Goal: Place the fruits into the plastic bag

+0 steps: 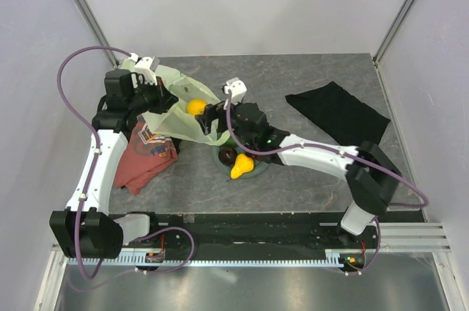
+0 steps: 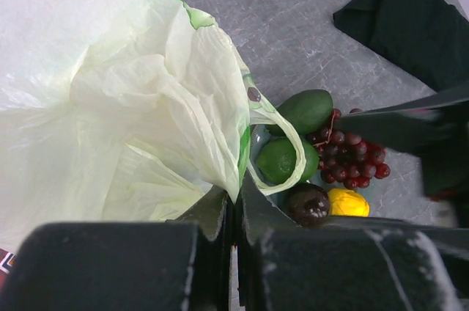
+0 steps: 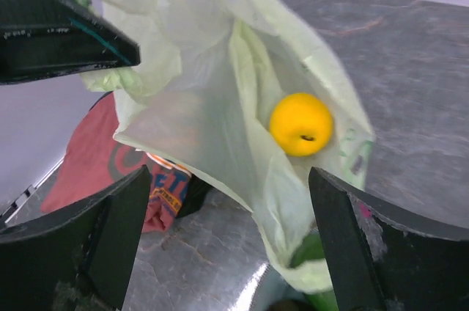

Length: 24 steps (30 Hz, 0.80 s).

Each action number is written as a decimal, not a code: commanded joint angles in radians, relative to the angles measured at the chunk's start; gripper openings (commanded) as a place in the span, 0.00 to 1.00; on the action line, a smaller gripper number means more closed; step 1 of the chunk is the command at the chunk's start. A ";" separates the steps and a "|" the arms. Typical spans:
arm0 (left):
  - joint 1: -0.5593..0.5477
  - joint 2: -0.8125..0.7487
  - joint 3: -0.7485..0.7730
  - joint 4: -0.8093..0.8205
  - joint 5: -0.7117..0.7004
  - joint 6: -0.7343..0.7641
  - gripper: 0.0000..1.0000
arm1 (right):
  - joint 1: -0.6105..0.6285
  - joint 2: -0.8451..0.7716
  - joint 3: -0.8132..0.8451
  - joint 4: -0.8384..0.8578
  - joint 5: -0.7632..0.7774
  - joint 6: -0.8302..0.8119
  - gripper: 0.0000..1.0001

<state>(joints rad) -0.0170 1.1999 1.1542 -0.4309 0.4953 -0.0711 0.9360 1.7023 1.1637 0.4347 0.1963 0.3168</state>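
The pale green plastic bag (image 1: 179, 116) is held up with its mouth open. My left gripper (image 1: 165, 102) is shut on its edge (image 2: 236, 179). The yellow-orange round fruit (image 1: 195, 106) lies inside the bag (image 3: 190, 105), and the right wrist view also shows this fruit (image 3: 300, 123). My right gripper (image 3: 227, 230) is open and empty just before the bag's mouth (image 1: 207, 116). On the plate (image 1: 256, 169) lie the yellow pear (image 1: 242, 168) and the plum (image 1: 229, 155). The left wrist view shows the dark green oval fruit (image 2: 306, 109), a lime-green fruit (image 2: 282, 158), the grapes (image 2: 352, 157), the plum (image 2: 308, 203) and the pear (image 2: 348, 202).
A red printed T-shirt (image 1: 146, 157) lies under the left arm, left of the plate. A black cloth (image 1: 337, 113) lies at the back right. Grey walls close in the table on three sides.
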 commanded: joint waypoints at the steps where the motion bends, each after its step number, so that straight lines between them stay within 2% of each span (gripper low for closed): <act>1: 0.006 0.004 0.001 0.034 -0.027 -0.013 0.01 | -0.011 -0.116 -0.039 -0.192 0.168 -0.015 0.95; 2: 0.006 0.003 0.002 0.034 -0.024 -0.013 0.02 | -0.016 -0.140 -0.032 -0.305 0.181 -0.015 0.90; 5: 0.006 0.004 0.001 0.034 -0.021 -0.015 0.02 | -0.016 -0.177 -0.015 -0.500 0.199 -0.007 0.81; 8: 0.005 0.004 0.001 0.034 -0.021 -0.015 0.01 | -0.017 -0.216 -0.027 -0.617 0.219 0.037 0.79; 13: 0.006 0.006 0.002 0.034 -0.015 -0.016 0.02 | -0.009 -0.268 -0.088 -0.640 0.135 0.053 0.78; 16: 0.006 0.004 0.001 0.034 -0.014 -0.018 0.02 | 0.023 -0.222 -0.061 -0.648 0.120 0.041 0.78; 24: 0.006 0.012 0.001 0.034 -0.009 -0.018 0.02 | 0.069 -0.041 0.065 -0.718 0.164 0.047 0.89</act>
<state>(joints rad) -0.0170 1.2018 1.1542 -0.4309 0.4801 -0.0711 0.9955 1.6077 1.1564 -0.2302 0.3305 0.3508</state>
